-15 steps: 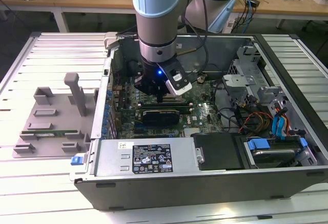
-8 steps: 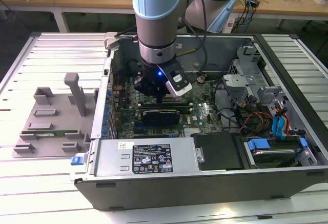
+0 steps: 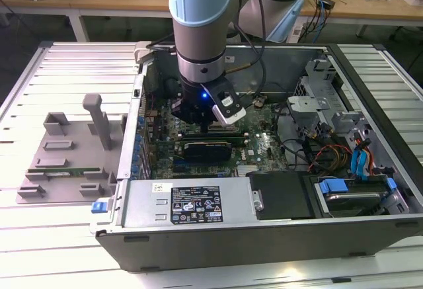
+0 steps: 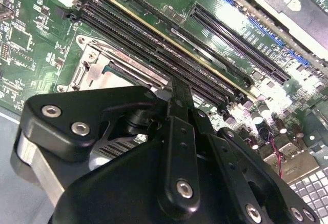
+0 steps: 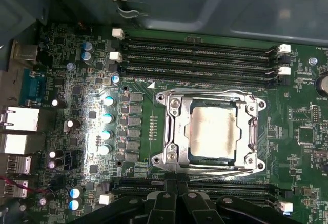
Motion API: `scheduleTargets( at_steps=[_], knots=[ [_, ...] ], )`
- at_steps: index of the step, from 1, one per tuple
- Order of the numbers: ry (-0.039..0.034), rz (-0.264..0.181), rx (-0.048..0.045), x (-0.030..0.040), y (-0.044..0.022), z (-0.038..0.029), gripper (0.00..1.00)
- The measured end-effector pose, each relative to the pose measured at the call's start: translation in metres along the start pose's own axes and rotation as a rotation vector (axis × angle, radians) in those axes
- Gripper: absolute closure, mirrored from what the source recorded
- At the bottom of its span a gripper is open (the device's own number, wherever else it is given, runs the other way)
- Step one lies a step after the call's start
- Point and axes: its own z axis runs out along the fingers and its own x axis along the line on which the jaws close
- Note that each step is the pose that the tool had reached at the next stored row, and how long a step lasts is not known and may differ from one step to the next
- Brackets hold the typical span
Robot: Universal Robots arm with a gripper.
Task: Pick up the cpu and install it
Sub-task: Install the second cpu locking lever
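The cpu lies flat in the motherboard socket, its silver-grey top plate showing through the window of the metal socket frame. My gripper hangs low over the board inside the open computer case. Its black fingers are pressed together with nothing between them, and their tips sit at the edge of the socket frame, just off the cpu. In the second wrist view the gripper covers most of the socket frame. In the exterior view the gripper and wrist stand over the socket.
Black memory slots run along one side of the socket, with more slots close to the fingers. A graphics card, the power supply and the drive bay crowd the case. A grey fixture tray sits at the exterior view's left.
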Motion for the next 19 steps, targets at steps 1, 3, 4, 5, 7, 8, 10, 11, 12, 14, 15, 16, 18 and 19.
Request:
scheduleTargets(
  at_steps=[1,3,4,5,7,8,10,11,12,14,15,16,18,19],
  knots=[
    [-0.0008,0.001,-0.0139,0.0002,-0.001,-0.0002,0.89],
    [-0.002,0.002,-0.0329,0.0001,-0.0023,-0.0003,0.89],
    [-0.0024,0.002,-0.0375,0.0002,-0.0033,-0.0003,0.89],
    [-0.0024,0.002,-0.0397,0.0003,-0.0051,-0.0006,0.89],
    [-0.0027,0.003,-0.0433,0.0004,-0.0073,-0.0008,0.89],
    [-0.0029,0.003,-0.0458,0.0004,-0.0083,-0.0009,0.89],
    [-0.0037,0.004,-0.0586,0.0007,-0.0123,-0.0013,0.89],
    [-0.0039,0.004,-0.0617,0.0008,-0.0141,-0.0016,0.89],
    [-0.004,0.004,-0.0623,0.0008,-0.0146,-0.0016,0.89],
    [-0.0039,0.004,-0.0624,0.0009,-0.0147,-0.0015,0.89],
    [-0.004,0.004,-0.0626,0.001,-0.0148,-0.0008,0.89],
    [-0.004,0.005,-0.0648,0.0011,-0.0149,-0.0002,0.89],
    [-0.0053,0.006,-0.0799,0.002,-0.0151,-0.0002,0.89],
    [-0.0061,0.007,-0.092,0.0059,-0.0156,-0.0002,0.89]
  ],
)
